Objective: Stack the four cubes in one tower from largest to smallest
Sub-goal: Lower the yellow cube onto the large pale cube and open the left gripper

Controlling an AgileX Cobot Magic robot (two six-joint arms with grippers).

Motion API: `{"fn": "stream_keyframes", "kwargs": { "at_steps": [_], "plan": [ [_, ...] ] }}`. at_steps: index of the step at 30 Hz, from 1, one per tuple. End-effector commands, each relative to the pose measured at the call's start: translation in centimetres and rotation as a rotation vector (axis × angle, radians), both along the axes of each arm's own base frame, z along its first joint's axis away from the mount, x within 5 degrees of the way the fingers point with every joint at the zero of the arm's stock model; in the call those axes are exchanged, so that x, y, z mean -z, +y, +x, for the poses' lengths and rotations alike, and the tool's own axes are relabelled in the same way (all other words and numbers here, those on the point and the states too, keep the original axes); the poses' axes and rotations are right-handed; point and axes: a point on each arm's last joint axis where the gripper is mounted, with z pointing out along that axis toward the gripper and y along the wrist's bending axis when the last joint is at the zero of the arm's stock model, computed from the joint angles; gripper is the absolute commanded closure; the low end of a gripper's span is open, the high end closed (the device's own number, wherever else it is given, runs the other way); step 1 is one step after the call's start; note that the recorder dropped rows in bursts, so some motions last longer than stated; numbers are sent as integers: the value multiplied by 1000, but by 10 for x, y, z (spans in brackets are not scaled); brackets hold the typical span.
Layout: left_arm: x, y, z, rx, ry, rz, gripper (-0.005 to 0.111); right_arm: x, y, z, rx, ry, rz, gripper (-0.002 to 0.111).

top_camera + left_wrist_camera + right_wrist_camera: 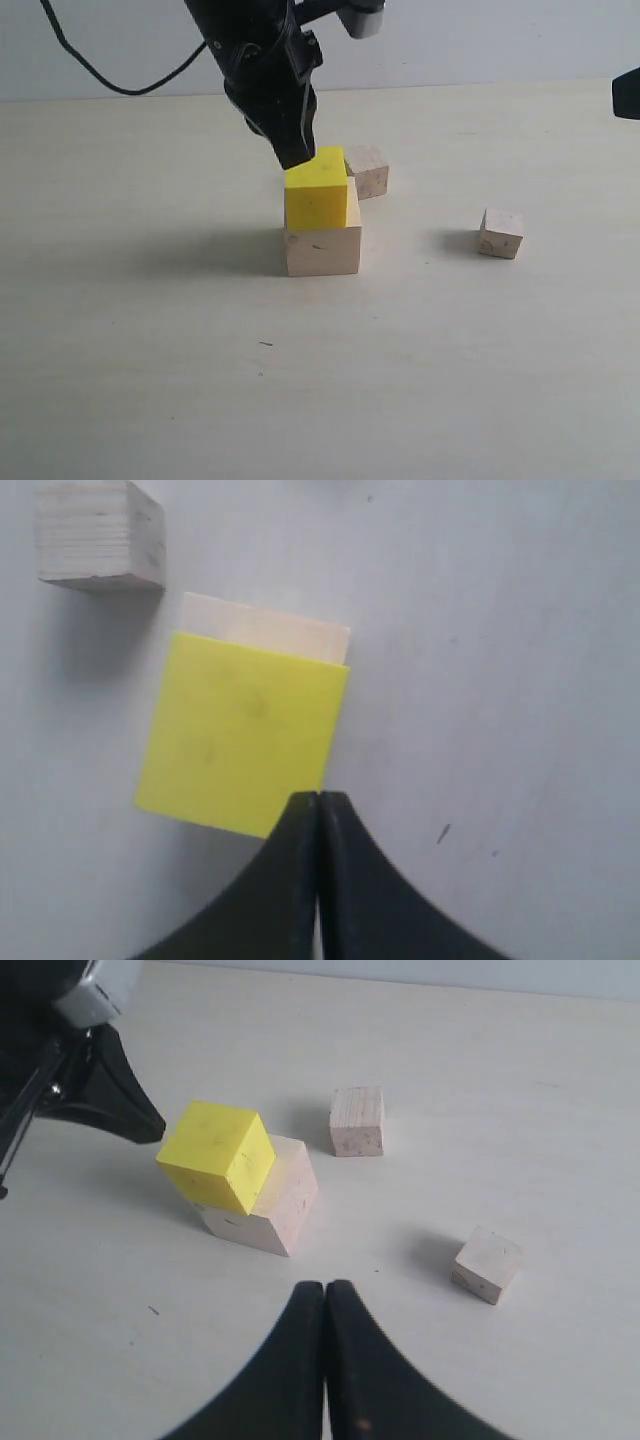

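The bright yellow cube (pixel 316 195) rests on the large pale wood cube (pixel 322 248), shifted sideways so a strip of wood top (pixel 270 635) shows beside it. My left gripper (pixel 294 156) is shut and empty, its tips (pixel 318 798) at the upper edge of the yellow cube (pixel 240 735). The smaller wood cube (pixel 367 170) stands on the table just behind the stack. The smallest wood cube (pixel 501 233) lies apart to the right. My right gripper (pixel 325 1288) is shut and empty, hanging well back from the stack (pixel 250 1175) and from the smallest cube (pixel 487 1265).
All cubes sit on a pale tabletop (pixel 150 350). A black cable (pixel 110 80) hangs at the back left by the left arm. A dark piece of the right arm (pixel 628 92) shows at the right edge.
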Motion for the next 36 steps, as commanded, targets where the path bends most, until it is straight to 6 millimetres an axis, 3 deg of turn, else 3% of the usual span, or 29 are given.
{"fn": "stream_keyframes", "kwargs": {
  "at_steps": [1,16,36],
  "plan": [
    [18,-7,-10,35,102,-39,107,-1,0,-1,2,-13,2,108],
    [67,-10,-6,45,204,43,107,0,-1,-1,2,-14,-6,108],
    [69,-12,2,38,119,24,107,0,0,1,4,-14,-6,108]
  ]
}}
